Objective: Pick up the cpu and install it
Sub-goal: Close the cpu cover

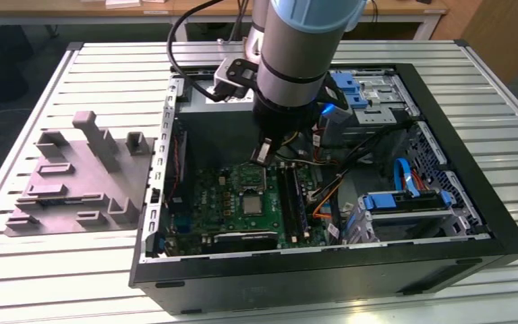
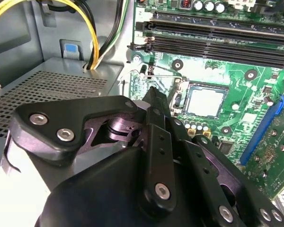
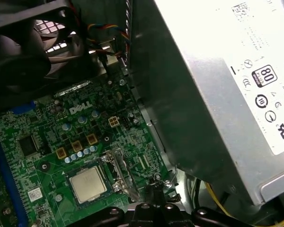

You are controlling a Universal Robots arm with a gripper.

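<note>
The cpu (image 1: 253,204), a small silvery square, lies flat in the socket of the green circuit board (image 1: 227,202) inside the open computer case. It also shows in both wrist views (image 2: 206,101) (image 3: 87,183), with the socket's metal frame (image 3: 119,171) raised beside it. My gripper (image 1: 264,156) hangs low over the board, a short way from the cpu on the frame's side. Its black fingers (image 2: 156,123) meet at a narrow tip (image 3: 154,188) close to the thin wire socket lever (image 2: 156,74). The gripper is shut and holds nothing.
The black case (image 1: 475,223) lies open on a slatted metal table (image 1: 106,61). A grey power supply (image 3: 217,94), yellow cables (image 2: 92,28), memory slots (image 2: 217,42) and blue drive brackets (image 1: 403,199) crowd around the board. A grey fixture block (image 1: 75,182) stands at the exterior view's left.
</note>
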